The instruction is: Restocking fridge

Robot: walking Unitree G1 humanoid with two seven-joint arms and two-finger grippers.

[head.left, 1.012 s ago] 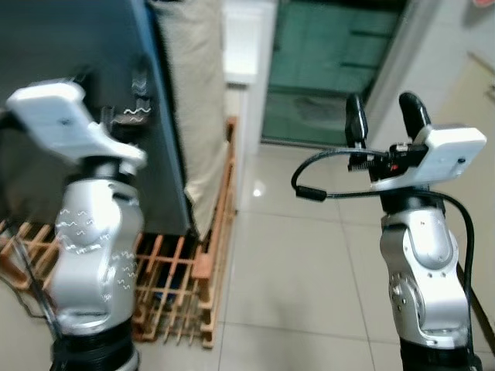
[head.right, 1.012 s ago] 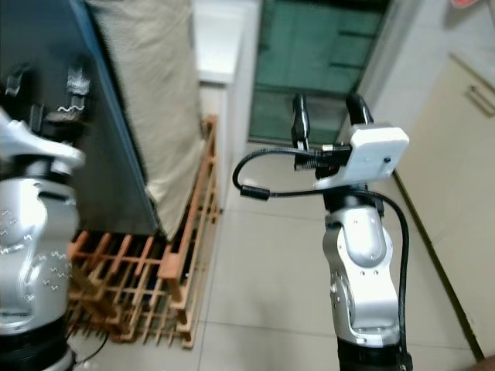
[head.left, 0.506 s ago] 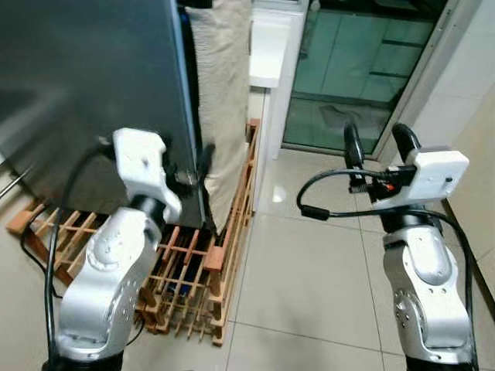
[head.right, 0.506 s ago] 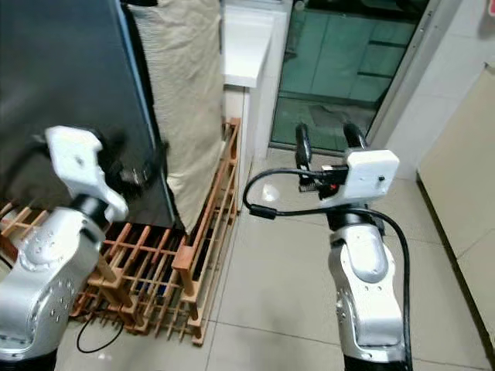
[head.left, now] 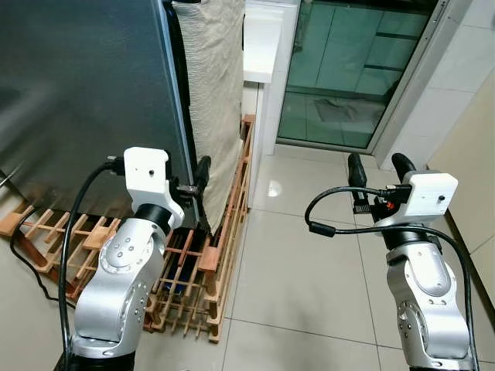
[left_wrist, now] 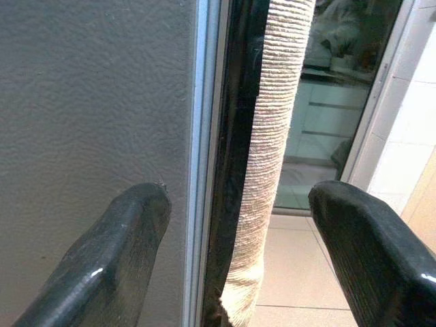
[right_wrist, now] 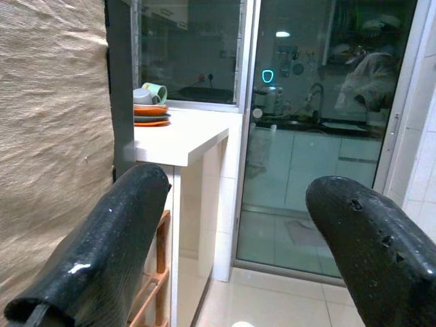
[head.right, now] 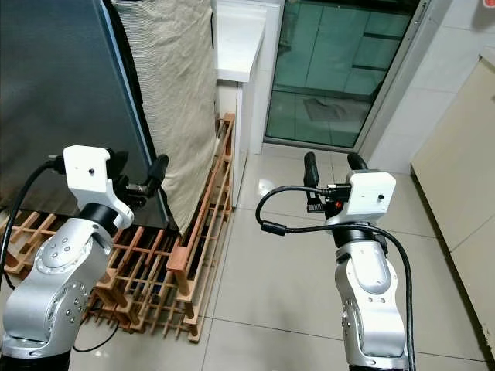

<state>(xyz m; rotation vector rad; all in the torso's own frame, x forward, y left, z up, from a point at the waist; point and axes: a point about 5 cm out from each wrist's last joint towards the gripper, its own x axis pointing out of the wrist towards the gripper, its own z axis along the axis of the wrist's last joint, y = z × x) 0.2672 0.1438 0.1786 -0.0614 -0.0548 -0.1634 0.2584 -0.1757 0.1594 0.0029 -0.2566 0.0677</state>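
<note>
The fridge (head.left: 85, 85) is a tall dark grey body on my left with a pale blue strip down its right edge (left_wrist: 201, 136). My left gripper (head.left: 195, 176) is open at that edge, about halfway up. In the left wrist view one finger (left_wrist: 116, 252) stands before the grey face and the other (left_wrist: 368, 245) on the side of the beige cloth, with nothing gripped. My right gripper (head.left: 376, 166) is held up over the tiled floor, open and empty, well to the right of the fridge.
A beige woven cloth (head.left: 213, 93) hangs along the fridge's right side. The fridge stands on a wooden slatted pallet (head.left: 193, 270). Behind are a white counter (head.left: 263, 39) with cups and plates (right_wrist: 150, 105) and a glass sliding door (head.left: 348, 69). Tiled floor (head.left: 302, 263) lies open to the right.
The camera has tilted and shifted. My left arm came down from close to the camera to the fridge's edge. The right arm sits slightly lower, still open.
</note>
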